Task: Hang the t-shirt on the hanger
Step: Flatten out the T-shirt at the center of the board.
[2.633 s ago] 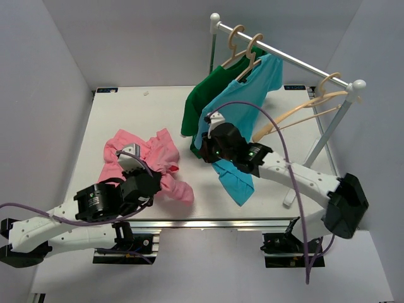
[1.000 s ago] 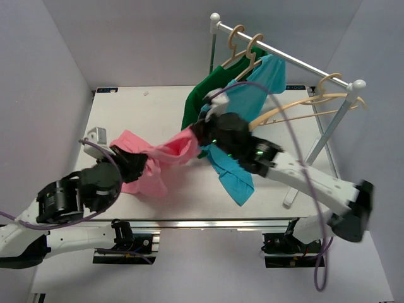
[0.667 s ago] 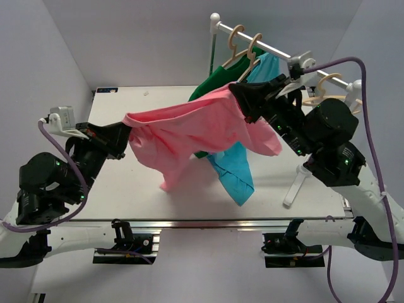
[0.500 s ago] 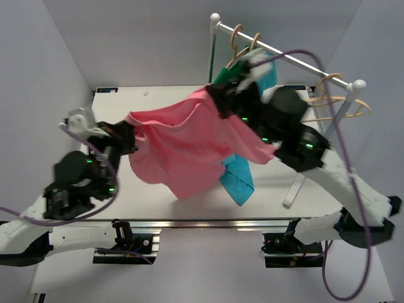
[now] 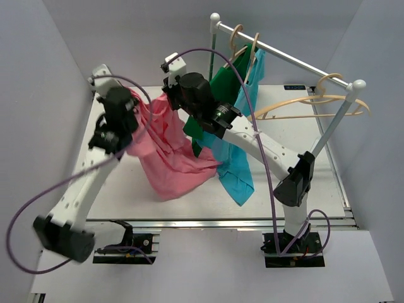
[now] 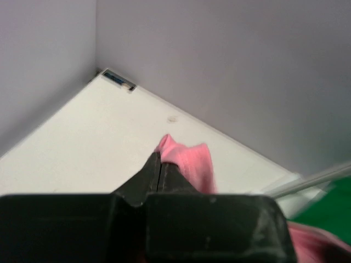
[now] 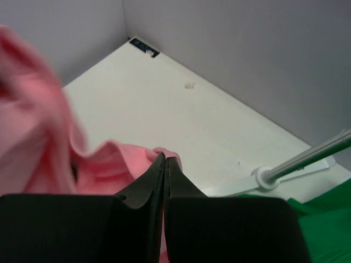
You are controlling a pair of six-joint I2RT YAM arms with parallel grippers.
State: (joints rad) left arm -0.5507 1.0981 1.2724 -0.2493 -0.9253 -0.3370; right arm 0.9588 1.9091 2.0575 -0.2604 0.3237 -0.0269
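Note:
The pink t-shirt (image 5: 167,154) hangs in the air over the left half of the table, held at two top corners. My left gripper (image 5: 131,101) is shut on one corner, which shows as pink cloth (image 6: 186,164) at its tips (image 6: 159,161). My right gripper (image 5: 170,95) is shut on the other corner, pink cloth (image 7: 104,164) around its tips (image 7: 166,161). The two grippers are close together at the back left. The bare beige hanger (image 5: 303,107) hangs on the rail at the far right, away from both grippers.
A white clothes rail (image 5: 284,57) stands on the table (image 5: 113,189) at the back right. It carries a green shirt (image 5: 218,95) and a teal-blue shirt (image 5: 237,151) on like hangers, behind my right arm. Purple cables loop over both arms.
Both grippers took the pink t-shirt off the table, spread it wide in the air, then swung left and back and drew close together, so the cloth now hangs bunched.

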